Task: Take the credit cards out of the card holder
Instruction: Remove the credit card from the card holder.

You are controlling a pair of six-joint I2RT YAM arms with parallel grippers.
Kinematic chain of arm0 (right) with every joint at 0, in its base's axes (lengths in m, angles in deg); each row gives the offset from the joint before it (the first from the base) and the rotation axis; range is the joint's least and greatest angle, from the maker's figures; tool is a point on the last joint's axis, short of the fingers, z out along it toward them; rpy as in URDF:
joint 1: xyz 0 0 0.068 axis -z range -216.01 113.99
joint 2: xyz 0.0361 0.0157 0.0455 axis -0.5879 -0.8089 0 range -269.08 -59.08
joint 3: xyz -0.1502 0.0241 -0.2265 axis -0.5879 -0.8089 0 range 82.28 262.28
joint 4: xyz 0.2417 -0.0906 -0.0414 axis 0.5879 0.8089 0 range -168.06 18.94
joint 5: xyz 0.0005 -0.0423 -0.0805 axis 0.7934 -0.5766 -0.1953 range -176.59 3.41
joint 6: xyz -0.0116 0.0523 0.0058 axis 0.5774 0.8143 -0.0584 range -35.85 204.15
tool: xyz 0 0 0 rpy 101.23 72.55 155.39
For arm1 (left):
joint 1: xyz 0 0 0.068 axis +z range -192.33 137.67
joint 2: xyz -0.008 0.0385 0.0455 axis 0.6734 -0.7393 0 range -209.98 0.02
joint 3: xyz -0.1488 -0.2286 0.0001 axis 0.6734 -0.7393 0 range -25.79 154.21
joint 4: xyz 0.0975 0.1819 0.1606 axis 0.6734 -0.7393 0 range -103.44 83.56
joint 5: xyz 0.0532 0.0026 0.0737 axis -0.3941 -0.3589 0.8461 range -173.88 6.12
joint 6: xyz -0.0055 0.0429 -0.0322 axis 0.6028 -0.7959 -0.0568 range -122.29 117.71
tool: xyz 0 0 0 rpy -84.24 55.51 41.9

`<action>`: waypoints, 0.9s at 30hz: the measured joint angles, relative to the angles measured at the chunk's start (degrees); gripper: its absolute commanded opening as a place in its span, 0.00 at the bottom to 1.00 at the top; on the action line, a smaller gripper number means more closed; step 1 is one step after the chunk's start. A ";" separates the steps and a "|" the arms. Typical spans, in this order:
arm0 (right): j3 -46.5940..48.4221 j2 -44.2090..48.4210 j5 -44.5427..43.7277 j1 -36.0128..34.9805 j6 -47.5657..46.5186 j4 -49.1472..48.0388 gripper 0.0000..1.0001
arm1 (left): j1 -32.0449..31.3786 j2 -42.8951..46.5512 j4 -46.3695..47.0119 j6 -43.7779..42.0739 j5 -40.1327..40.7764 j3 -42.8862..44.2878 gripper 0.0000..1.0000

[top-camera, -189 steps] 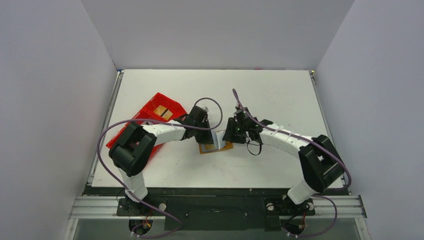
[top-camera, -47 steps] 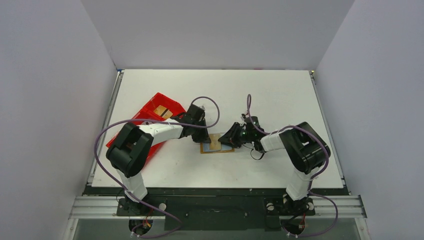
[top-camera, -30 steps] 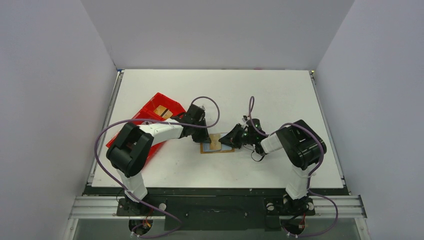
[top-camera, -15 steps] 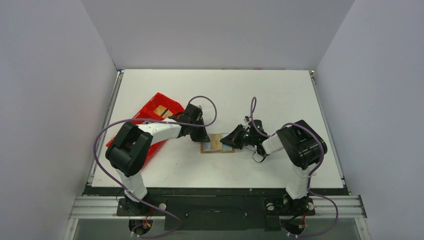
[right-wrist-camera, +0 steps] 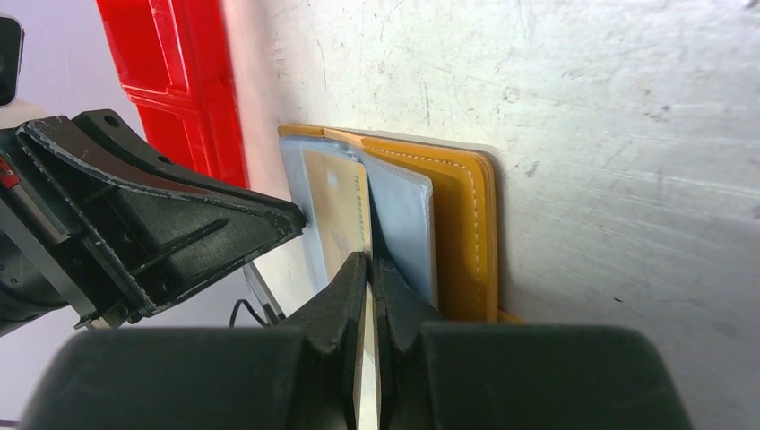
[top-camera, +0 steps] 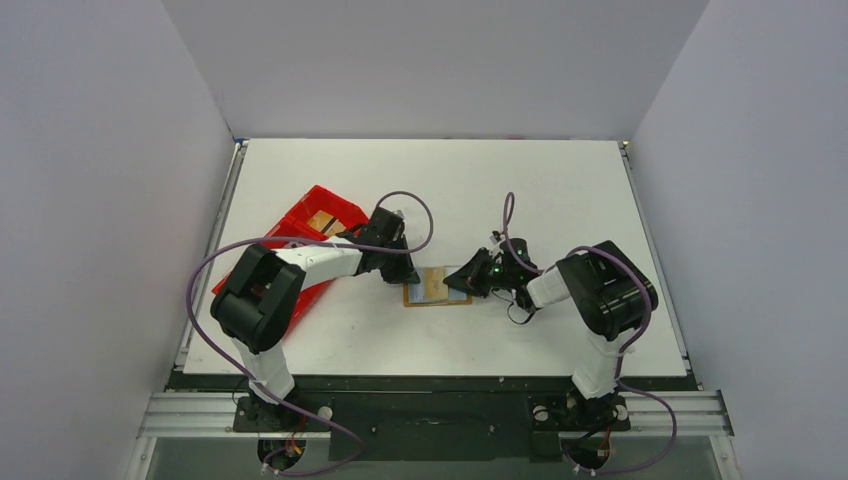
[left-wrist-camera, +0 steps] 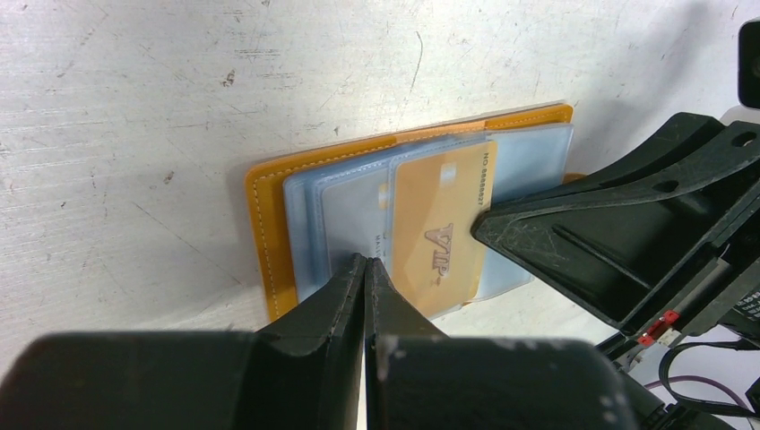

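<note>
The tan card holder (top-camera: 436, 289) lies open and flat on the table between my two grippers. In the left wrist view the holder (left-wrist-camera: 269, 233) shows pale blue-grey card sleeves (left-wrist-camera: 336, 215) and a gold card marked VIP (left-wrist-camera: 444, 228) sticking out of them. My left gripper (left-wrist-camera: 366, 261) is shut, its tips pressing down on a pale sleeve. My right gripper (right-wrist-camera: 368, 260) is shut on the edge of the gold card (right-wrist-camera: 336, 206) at the holder's (right-wrist-camera: 462, 224) right side. From above, the left gripper (top-camera: 408, 276) and the right gripper (top-camera: 460, 284) flank the holder.
A long red tray (top-camera: 290, 250) lies left of the holder under my left arm, with tan items (top-camera: 322, 222) in its far end. It also shows in the right wrist view (right-wrist-camera: 175, 81). White walls enclose the table.
The right gripper has come down onto the holder, which now lies flat. In the last half second the right gripper and the holder have crept slightly to the right.
</note>
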 measured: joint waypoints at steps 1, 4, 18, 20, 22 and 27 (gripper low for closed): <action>0.00 0.09 0.04 0.20 -0.20 0.17 0.00 | 0.00 0.00 0.02 0.00 0.02 0.00 0.00; -0.20 0.24 0.24 0.85 -0.48 0.37 0.00 | 0.00 0.00 0.13 0.00 0.04 0.00 0.00; -1.62 2.36 0.74 2.47 -0.59 0.37 0.12 | 0.09 -0.17 0.02 -0.04 0.11 0.28 0.00; -1.64 1.68 0.81 2.78 -0.44 0.33 0.12 | 0.15 -0.22 -0.02 -0.04 0.09 0.35 0.00; -1.66 1.36 1.16 2.82 -0.22 -0.26 0.14 | 0.20 -0.28 -0.11 -0.07 0.11 0.48 0.00; -1.66 0.79 1.55 2.75 0.31 -1.92 0.18 | 0.22 -0.35 -0.20 -0.09 0.09 0.57 0.00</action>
